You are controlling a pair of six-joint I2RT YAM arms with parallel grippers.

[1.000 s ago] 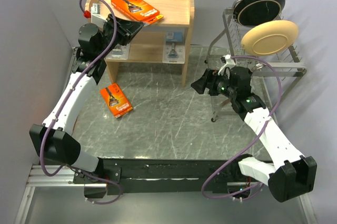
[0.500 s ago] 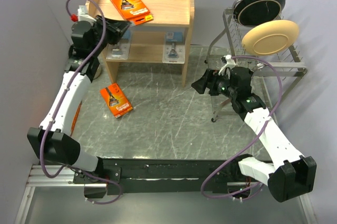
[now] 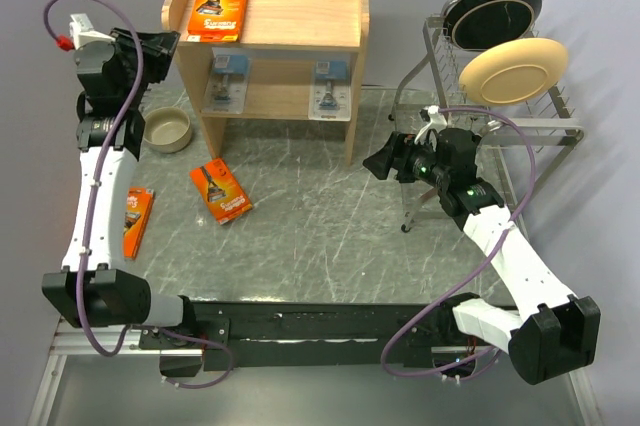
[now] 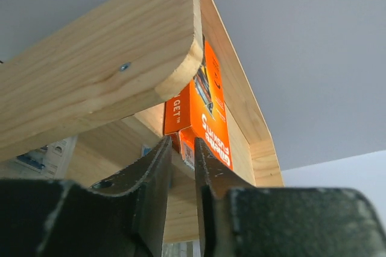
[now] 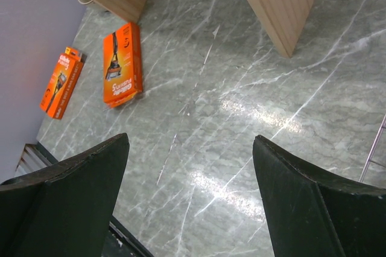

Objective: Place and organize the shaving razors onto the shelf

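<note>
The wooden shelf [image 3: 300,21] [image 4: 108,58] stands at the back. An orange razor pack [image 3: 218,8] [image 4: 211,112] rests at the left end of its top tray. My left gripper [image 3: 172,39] [image 4: 182,143] is at the tray's front-left corner, its jaws closed to a narrow gap just short of the pack's near corner. Two blister packs [image 3: 228,81] [image 3: 332,86] lean on the lower board. One orange pack [image 3: 221,192] [image 5: 120,64] lies on the table before the shelf. Another [image 3: 136,221] [image 5: 60,82] lies by the left wall. My right gripper [image 3: 375,161] [image 5: 190,139] hangs open and empty above the table.
A small beige bowl [image 3: 167,130] sits left of the shelf. A wire dish rack [image 3: 520,126] at the back right holds a black plate [image 3: 492,14] and a cream plate [image 3: 512,71]. Walls close in on the left and right.
My left arm swung left from the tray's front to its left corner. The orange pack slid left with it and turned straight. The bowl and the leftmost pack came into view. The right arm stayed still.
</note>
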